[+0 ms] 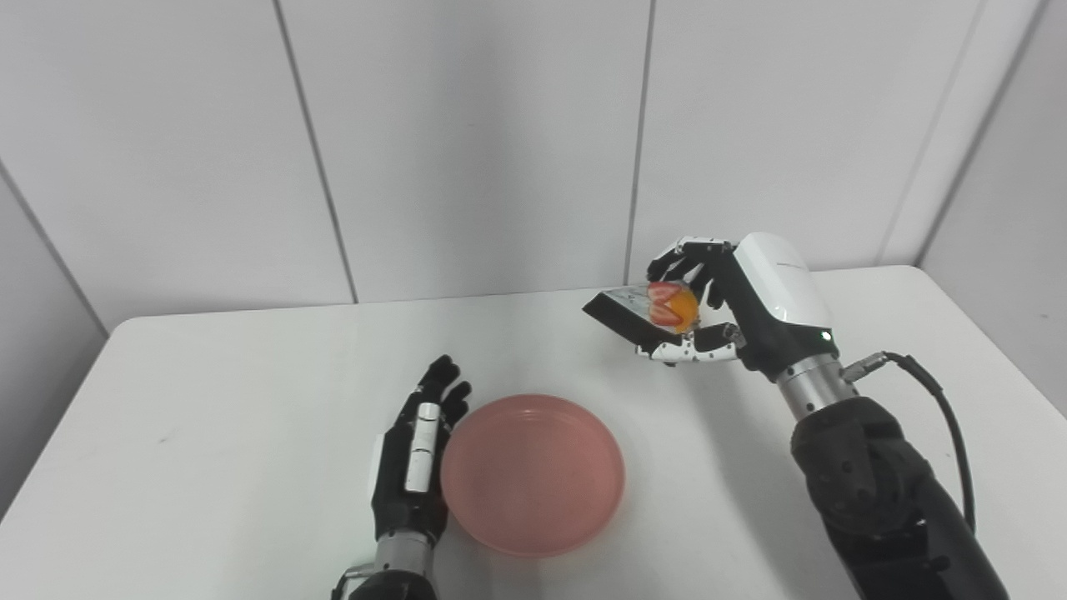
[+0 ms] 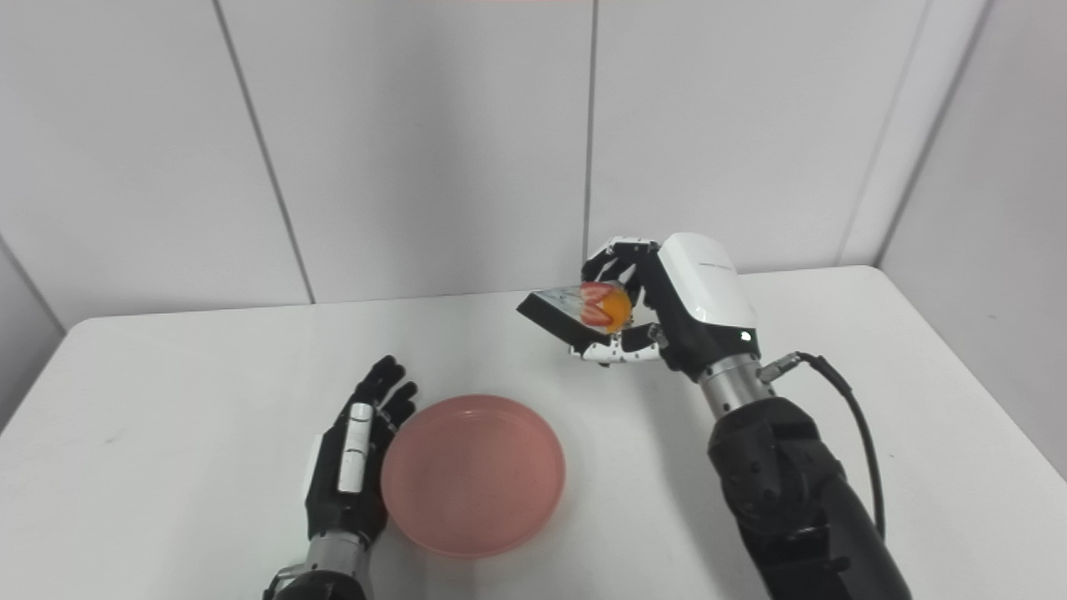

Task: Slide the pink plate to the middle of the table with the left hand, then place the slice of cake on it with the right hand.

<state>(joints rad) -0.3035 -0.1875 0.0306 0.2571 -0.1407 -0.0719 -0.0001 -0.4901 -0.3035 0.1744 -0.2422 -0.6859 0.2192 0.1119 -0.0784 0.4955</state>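
Observation:
The pink plate (image 1: 533,475) lies flat near the table's front middle. My left hand (image 1: 417,454) rests open on the table, fingers stretched out along the plate's left rim, touching or almost touching it. The slice of cake (image 1: 650,310), dark-sided with red and orange fruit on top, is held in the air above the table's back right, beyond and to the right of the plate. My right hand (image 1: 725,308) is shut on it, fingers above and thumb beneath. The same slice of cake (image 2: 588,310) shows in the right eye view.
The white table (image 1: 208,392) ends at rounded corners, with grey wall panels close behind it. A black cable (image 1: 942,417) loops off my right wrist.

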